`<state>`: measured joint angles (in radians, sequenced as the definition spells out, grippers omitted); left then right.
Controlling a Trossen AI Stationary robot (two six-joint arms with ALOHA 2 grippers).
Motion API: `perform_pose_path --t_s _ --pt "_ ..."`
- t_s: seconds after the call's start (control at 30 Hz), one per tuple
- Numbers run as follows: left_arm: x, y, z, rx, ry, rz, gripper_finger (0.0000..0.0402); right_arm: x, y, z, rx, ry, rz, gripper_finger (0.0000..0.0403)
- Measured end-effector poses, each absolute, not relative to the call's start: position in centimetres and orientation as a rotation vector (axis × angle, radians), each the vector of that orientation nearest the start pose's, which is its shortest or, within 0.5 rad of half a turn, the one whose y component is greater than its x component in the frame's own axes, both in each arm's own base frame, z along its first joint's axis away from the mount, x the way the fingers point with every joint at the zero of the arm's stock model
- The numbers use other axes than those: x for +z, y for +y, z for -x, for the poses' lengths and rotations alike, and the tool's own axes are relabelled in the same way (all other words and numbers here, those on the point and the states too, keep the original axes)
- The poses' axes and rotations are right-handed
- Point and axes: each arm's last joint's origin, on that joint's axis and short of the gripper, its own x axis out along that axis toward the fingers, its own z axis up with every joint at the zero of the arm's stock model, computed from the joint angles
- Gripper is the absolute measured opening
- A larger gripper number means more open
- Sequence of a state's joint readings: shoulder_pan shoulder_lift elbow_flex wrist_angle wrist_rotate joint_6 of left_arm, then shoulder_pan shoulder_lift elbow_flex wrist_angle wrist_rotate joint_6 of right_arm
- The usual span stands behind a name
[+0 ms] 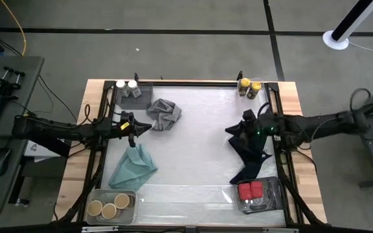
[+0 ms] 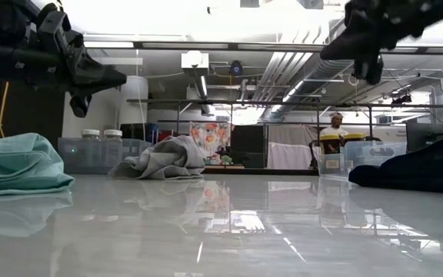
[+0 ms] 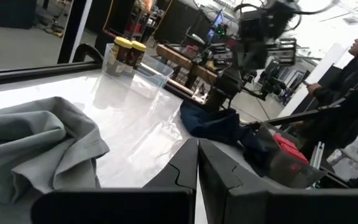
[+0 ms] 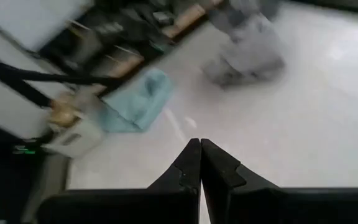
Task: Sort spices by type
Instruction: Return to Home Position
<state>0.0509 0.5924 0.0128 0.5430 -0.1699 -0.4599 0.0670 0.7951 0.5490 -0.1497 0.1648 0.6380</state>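
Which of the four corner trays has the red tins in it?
The tray at the high view's lower right, beside the navy cloth: it holds red tins, the other three hold round jars.

Glossy table top: plain white, with a pale wood border.

- At 11 o'clock: two small round jars with white lids in a grey bin.
- At 1 o'clock: two small round jars with yellow lids, dark brown below the lids.
- At 7 o'clock: three small round jars with tan lids.
- At 5 o'clock: red boxy tins.

Crumpled cloths, all unpatterned:
- grey cloth at 11 o'clock, nearer the middle
- teal cloth at 8 o'clock
- navy cloth at 3 o'clock
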Motion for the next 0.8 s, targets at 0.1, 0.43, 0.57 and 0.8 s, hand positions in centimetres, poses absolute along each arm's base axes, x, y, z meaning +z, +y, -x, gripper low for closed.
perform_pose_path --t_s 0.1,0.43,0.57,0.8 --pt "16.3 1.2 -13.5 0.225 -0.015 0.456 0.0001 24.1 -1.1 -16.3 -0.134 0.232 -0.532 0.0000" --pt "16.3 1.2 -13.5 0.225 -0.014 0.456 0.0001 21.8 -3.0 -12.6 -0.126 0.095 -0.397 0.0000" --pt "16.3 1.2 -13.5 0.225 -0.014 0.456 0.0001 20.0 -2.6 -12.3 -0.082 -0.026 -0.477 0.0000" --pt "16.3 1.2 -13.5 0.225 -0.014 0.456 0.0001 17.9 -1.4 -12.1 -0.015 -0.111 -0.552 0.0000"
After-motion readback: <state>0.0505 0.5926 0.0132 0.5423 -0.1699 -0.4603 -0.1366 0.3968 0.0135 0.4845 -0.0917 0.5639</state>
